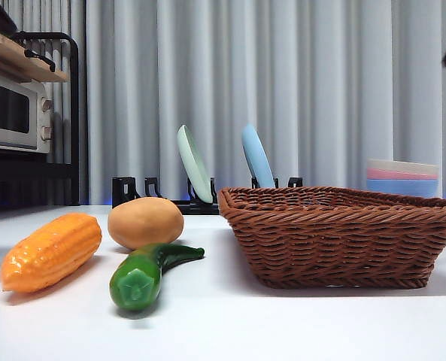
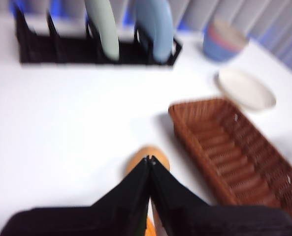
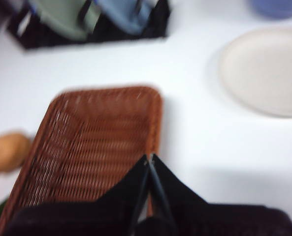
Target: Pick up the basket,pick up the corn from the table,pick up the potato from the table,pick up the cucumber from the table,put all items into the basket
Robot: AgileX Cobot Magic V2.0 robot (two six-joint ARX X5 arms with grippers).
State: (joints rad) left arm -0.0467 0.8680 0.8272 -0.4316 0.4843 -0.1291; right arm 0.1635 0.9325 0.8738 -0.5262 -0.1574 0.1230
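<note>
The corn [image 1: 51,250] is an orange-yellow cob with rows of bumpy kernels, lying on the table [image 1: 298,323] toward its front left corner. Just beside it, farther back, sits the potato [image 1: 145,222], smooth, tan and egg-shaped. The cucumber [image 1: 147,272] is glossy dark green and curved, its lighter cut face turned to the front edge and its thin end pointing back toward the basket [image 1: 343,237]. I cannot tell whether the cucumber touches the potato.

The basket is dark-brown wicker, wide and shallow with flared sides and a braided rim. It stands on the right half of the table, apart from the 3 vegetables, and the part of its inside that I can see holds nothing.

My left claw [image 2: 150,158] hangs high to the left of the potato with its 2 jaws pressed together, holding nothing. My right claw [image 3: 148,157] hangs over the basket's right rim, jaws likewise closed and empty.

Along the back edge a black rack [image 1: 144,192] holds 2 upright plates.
</note>
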